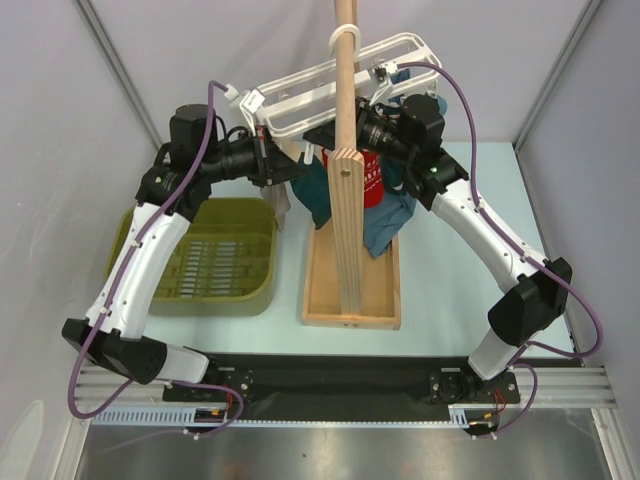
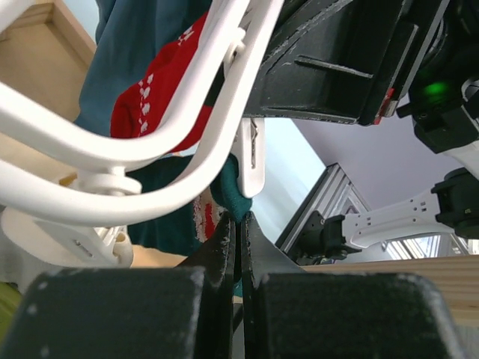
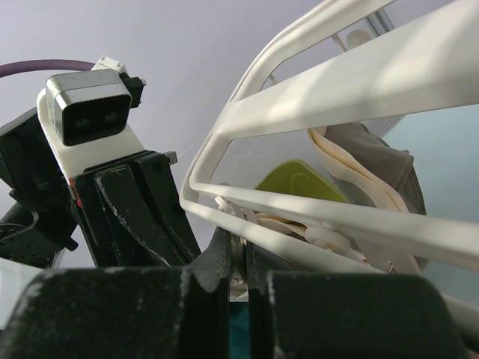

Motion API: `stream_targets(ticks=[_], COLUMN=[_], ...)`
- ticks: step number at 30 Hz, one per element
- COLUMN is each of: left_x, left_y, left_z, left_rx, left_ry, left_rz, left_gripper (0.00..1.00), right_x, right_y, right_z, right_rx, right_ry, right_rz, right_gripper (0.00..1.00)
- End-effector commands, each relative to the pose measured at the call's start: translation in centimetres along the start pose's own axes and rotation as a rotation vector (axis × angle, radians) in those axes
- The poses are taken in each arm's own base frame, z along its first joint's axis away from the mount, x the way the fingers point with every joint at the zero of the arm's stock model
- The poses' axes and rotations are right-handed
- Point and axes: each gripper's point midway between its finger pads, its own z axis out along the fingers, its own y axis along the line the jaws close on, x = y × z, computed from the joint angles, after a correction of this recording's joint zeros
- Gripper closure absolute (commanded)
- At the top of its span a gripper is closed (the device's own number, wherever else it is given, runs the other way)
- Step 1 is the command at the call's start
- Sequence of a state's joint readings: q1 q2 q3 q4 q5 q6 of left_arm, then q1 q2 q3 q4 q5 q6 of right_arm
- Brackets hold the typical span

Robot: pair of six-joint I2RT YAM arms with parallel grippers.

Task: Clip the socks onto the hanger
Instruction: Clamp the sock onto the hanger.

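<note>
Both sets of jaws are clamped down up at the hanger. Your left gripper (image 2: 236, 224) has its jaws pressed together on the top edge of the teal sock (image 2: 228, 196). Your right gripper (image 3: 238, 250) has its jaws squeezed almost flat on a white piece under the frame, probably a clip peg (image 3: 238, 258), though that wrist view is too close for you to be sure.

The wooden pole stand (image 1: 345, 120) rises upright from its tray base at the middle of the table. The hanger (image 1: 300, 97) is hooked over the top of the stand's pole, and its white slatted frame spreads to both sides of it. The green basket (image 1: 190, 206) sits to the left of the stand's base, apart from it. The blue garment (image 1: 385, 228) hangs to the right of the pole, below the frame. The red sock (image 2: 161, 93), printed in white, hangs close beside the pole. You can see both grippers meeting just left of the pole, under the frame, with the teal sock hanging there.
</note>
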State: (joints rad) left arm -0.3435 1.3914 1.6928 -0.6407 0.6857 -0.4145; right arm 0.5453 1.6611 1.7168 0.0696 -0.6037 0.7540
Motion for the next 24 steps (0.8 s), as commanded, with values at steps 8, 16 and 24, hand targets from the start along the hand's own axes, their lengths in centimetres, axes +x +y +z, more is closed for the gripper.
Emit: stream_targets(ticks=[8, 16, 24], left_x=[-1.4, -2.0, -2.4], left_y=[-1.4, -0.7, -0.4], left_z=[-0.1, 0.5, 0.8], left_rx=[0.060, 0.033, 0.012], left_ry=[-0.037, -0.037, -0.035], left_rz=[0.008, -0.030, -0.042], left_gripper=[1.00, 1.00, 0.92], right_x=[3.1, 2.9, 2.7], right_y=[0.4, 0.7, 0.8], right_z=[-0.3, -0.5, -0.7], right_rx=[-0.027, -0.032, -0.018], right_ry=[0.131, 0.127, 0.119], right_rz=[0.069, 0.059, 0.047], right_gripper=[1.00, 0.64, 0.37])
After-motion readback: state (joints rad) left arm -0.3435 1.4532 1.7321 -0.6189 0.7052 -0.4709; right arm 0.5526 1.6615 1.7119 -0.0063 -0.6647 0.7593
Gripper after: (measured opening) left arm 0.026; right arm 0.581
